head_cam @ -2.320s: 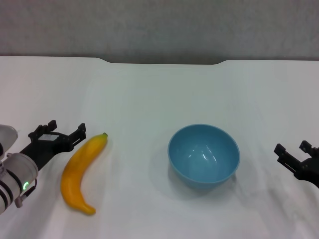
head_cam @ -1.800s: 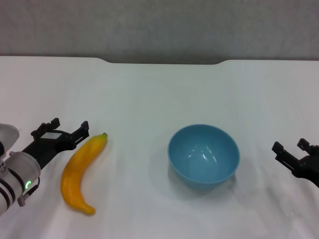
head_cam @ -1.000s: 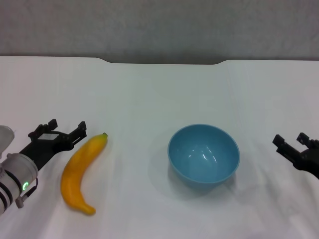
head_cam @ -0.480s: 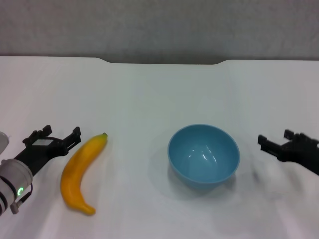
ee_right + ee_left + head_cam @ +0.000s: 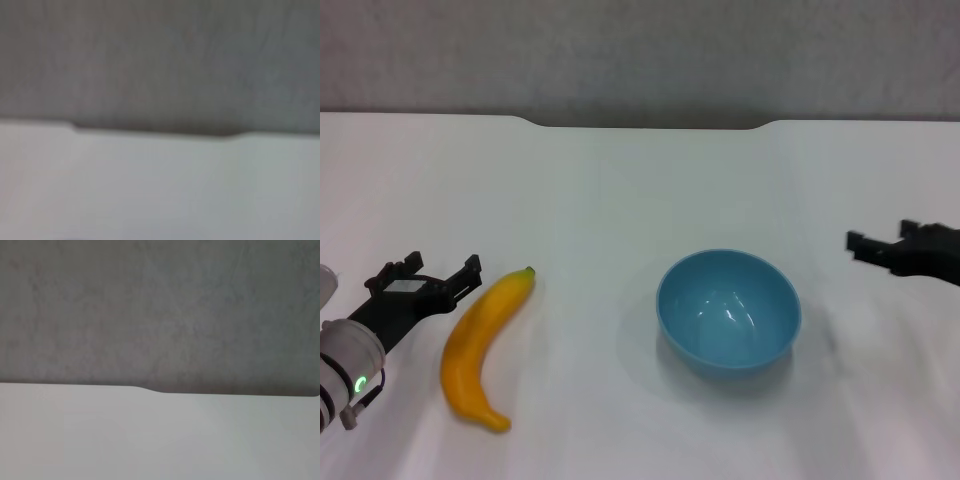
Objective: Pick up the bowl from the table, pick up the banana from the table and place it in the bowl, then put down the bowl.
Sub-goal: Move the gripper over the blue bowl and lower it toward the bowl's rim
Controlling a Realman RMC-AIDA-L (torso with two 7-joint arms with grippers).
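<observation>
The light-blue bowl (image 5: pixel 729 311) sits upright on the white table (image 5: pixel 620 190), a little right of the middle of my working area, with nothing inside it. My right gripper (image 5: pixel 881 243) is at the right edge of the head view, off to the right of the bowl and a bit farther back than its rim, well apart from it and touching nothing. Its two dark fingers point in toward the bowl with a gap between them, so it is open and holds nothing.

The banana (image 5: pixel 483 346) lies flat on the table to the left of the bowl, well apart from it, its green stem tip turned toward the far side and its curved body running back toward me. My left gripper (image 5: pixel 432 275) is low on the left, just beside the banana's stem end, not touching it. Its fingers are spread wide and nothing is between them.

Both wrist views show only bare tabletop and the grey wall (image 5: pixel 160 310) beyond the notched far edge.
</observation>
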